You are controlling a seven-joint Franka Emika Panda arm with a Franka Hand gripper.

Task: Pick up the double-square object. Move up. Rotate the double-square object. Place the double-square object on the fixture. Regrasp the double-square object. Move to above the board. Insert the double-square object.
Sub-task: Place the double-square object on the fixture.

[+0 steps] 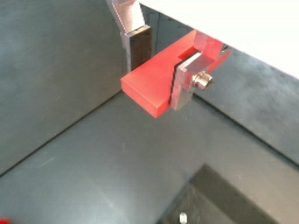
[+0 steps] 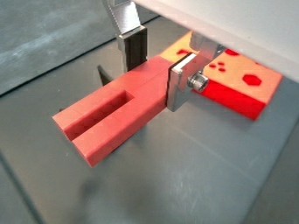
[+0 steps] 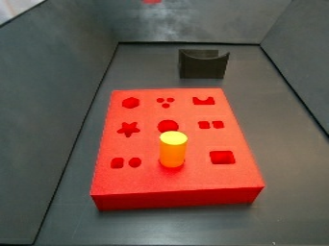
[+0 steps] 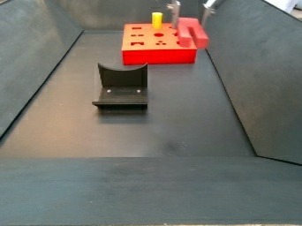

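Observation:
My gripper [image 1: 158, 74] is shut on the double-square object [image 1: 149, 86], a small red elongated block held across the flat silver fingers [image 1: 181, 85]. It hangs in the air above the dark floor. In a wrist view the block [image 2: 100, 118] shows a long slot in its free end, and the gripper [image 2: 158, 74] clamps its other end. The red board [image 2: 247, 89] lies below and beyond it. In a side view the gripper [image 4: 186, 19] holds the block [image 4: 193, 36] high by the board's [image 4: 160, 56] right edge. The fixture [image 4: 120, 88] stands empty, apart from the board.
A yellow cylinder [image 3: 172, 149] stands upright in a hole of the board [image 3: 193, 184]; it also shows in a side view [image 4: 156, 18]. The fixture [image 3: 202, 63] sits behind the board near the back wall. Sloping dark walls enclose the floor on all sides.

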